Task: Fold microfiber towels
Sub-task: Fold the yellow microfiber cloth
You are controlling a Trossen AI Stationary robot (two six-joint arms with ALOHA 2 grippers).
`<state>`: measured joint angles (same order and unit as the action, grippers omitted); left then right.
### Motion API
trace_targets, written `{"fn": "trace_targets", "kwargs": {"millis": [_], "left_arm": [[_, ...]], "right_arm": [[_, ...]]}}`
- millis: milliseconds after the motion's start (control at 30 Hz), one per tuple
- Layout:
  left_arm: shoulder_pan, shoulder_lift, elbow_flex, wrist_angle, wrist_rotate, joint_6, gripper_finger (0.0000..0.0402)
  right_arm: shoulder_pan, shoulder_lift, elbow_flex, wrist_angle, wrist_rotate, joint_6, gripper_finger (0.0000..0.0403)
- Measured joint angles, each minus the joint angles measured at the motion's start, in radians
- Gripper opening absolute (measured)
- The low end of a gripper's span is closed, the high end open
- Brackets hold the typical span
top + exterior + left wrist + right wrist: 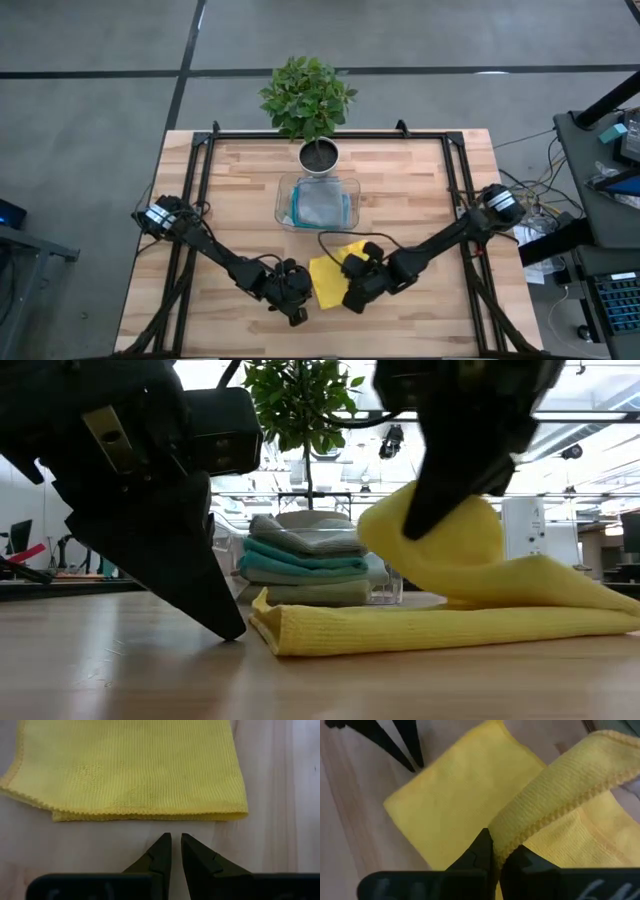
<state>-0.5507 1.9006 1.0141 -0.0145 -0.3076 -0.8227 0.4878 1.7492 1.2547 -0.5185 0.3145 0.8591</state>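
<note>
Above the table's near edge, right gripper (496,851) pinches yellow towel (470,795); left gripper (175,845) rests nearly closed, empty.

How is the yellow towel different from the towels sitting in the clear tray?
The yellow towel lies out on the table, one edge lifted by the right gripper; the tray towels sit untouched in the clear tray. It is half folded; they are folded and stacked. It is bright yellow; they are grey, teal and green. All look soft.
</note>
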Motion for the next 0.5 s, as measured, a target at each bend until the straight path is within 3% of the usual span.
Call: {"fn": "trace_targets", "kwargs": {"millis": [500], "left_arm": [[0.003,0.003,0.0,0.034,-0.036,0.0,0.0031]], "right_arm": [[-0.011,0.068,0.067,0.04,0.001,-0.047,0.0014]]}}
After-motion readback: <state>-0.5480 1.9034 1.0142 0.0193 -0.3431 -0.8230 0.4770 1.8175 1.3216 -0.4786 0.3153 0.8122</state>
